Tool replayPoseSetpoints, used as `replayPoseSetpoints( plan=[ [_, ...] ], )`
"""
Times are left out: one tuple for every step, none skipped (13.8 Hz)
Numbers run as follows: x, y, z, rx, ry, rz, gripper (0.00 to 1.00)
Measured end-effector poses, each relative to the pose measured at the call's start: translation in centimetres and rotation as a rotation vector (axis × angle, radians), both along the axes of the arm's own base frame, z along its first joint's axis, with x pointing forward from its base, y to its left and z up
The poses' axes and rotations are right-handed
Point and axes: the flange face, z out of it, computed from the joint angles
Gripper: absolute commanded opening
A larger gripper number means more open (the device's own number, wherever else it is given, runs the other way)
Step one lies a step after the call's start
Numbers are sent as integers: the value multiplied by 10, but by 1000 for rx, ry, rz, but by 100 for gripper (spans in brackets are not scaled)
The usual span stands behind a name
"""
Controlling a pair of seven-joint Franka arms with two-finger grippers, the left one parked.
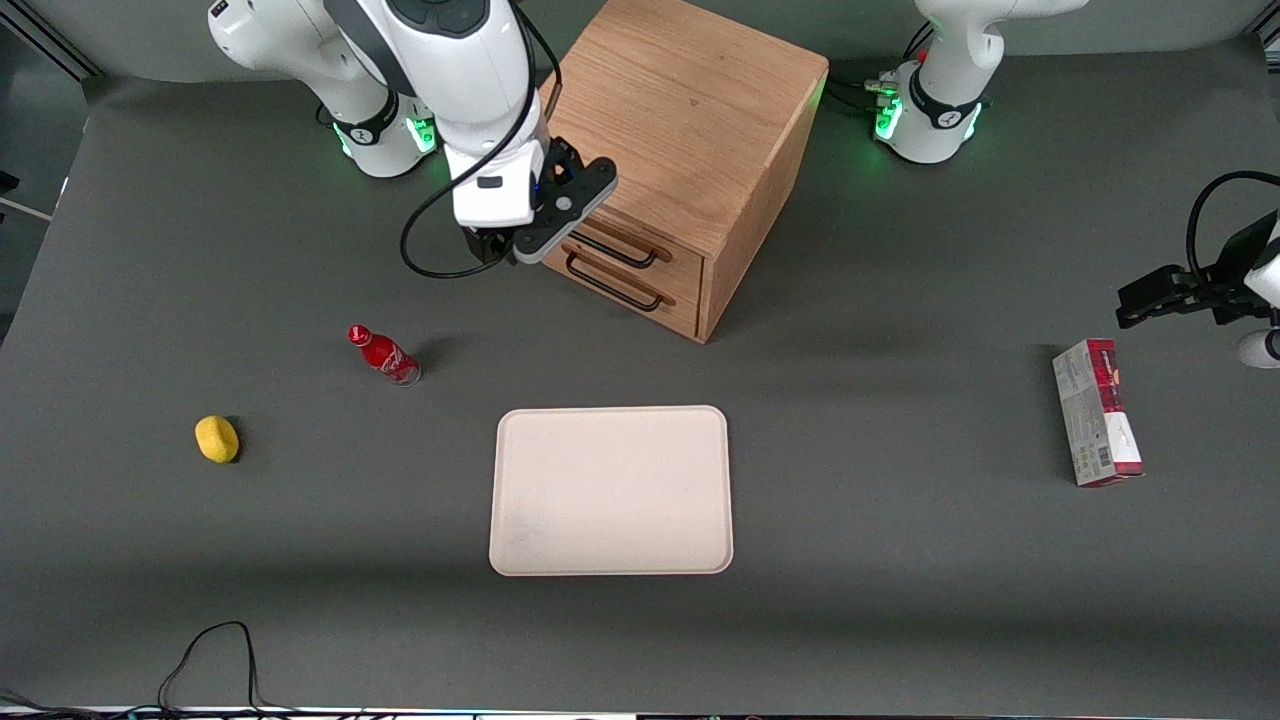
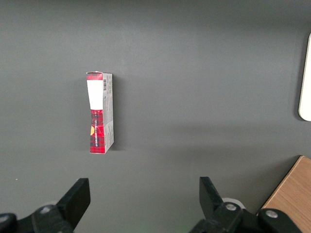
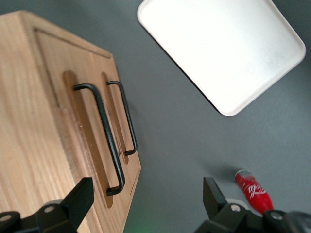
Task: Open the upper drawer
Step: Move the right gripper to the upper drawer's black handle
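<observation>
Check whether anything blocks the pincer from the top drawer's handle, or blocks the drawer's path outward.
Nothing visible does. The open pincer hangs well above the light oak upper drawer, with its thin black bar handle. The red bottle and cream tray sit nearer the front camera, apart from the cabinet.

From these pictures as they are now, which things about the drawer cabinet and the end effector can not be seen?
- Upper drawer: in the front view the end effector covers one end of its handle.
- Whether the upper drawer is fully shut: no gap is readable in either view.
- Cabinet: cut off by the right wrist view's edge.
- Red bottle: partly covered by a finger.
</observation>
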Motion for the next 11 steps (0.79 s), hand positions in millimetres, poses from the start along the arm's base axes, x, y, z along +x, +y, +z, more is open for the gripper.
replayPoseSetpoints(
  plan=[
    [-3, 4, -1, 2, 2, 42, 100],
    [-6, 8, -2, 3, 4, 77, 100],
    [-8, 11, -3, 4, 6, 103, 100],
    [-8, 13, -5, 9, 7, 126, 100],
    [-7, 15, -8, 19, 9, 143, 100],
    [-6, 17, -11, 27, 14, 155, 100],
    [-6, 18, -13, 33, 17, 161, 100],
    [-5, 21, -17, 47, 21, 163, 100],
    [-6, 24, -21, 62, 25, 163, 100],
    [-6, 27, -27, 67, 29, 166, 100],
    [-7, 28, -33, 65, 33, 169, 100]
  ],
)
